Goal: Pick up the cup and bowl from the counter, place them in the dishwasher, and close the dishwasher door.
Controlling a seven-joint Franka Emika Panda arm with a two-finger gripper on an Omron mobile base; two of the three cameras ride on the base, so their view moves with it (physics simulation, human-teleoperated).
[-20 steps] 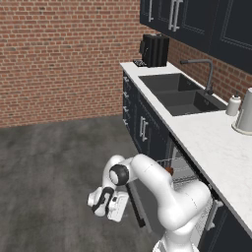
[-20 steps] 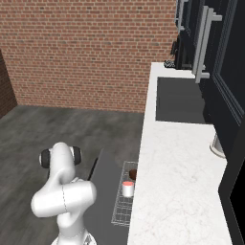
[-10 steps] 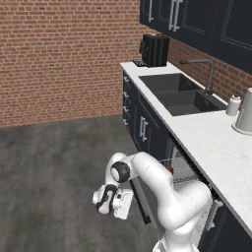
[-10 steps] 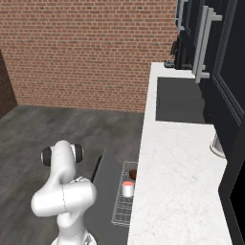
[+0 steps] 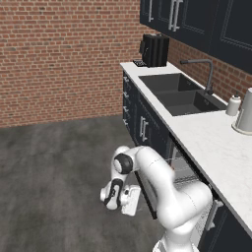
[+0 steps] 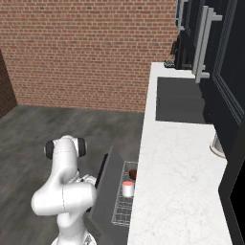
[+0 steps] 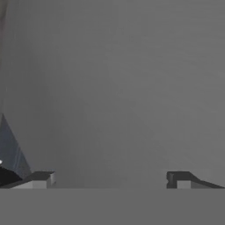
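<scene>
Marble-white counter point(image 5: 216, 147) runs toward red brick wall point(image 5: 59, 54).

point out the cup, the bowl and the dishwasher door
cup point(image 6: 127, 188), right base view, its white side
bowl point(image 6: 133, 174), right base view, its dark rim
dishwasher door point(image 6: 106, 191), right base view, its flat inner face

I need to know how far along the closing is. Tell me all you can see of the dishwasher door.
The dishwasher door is a flat dark panel, hinged low under the counter. It is partly raised, leaning outward, not yet shut. Behind it a pale wire rack holds the cup and the bowl. The arm stands on its outer side; the open gripper is low beside it. Contact cannot be told.
</scene>
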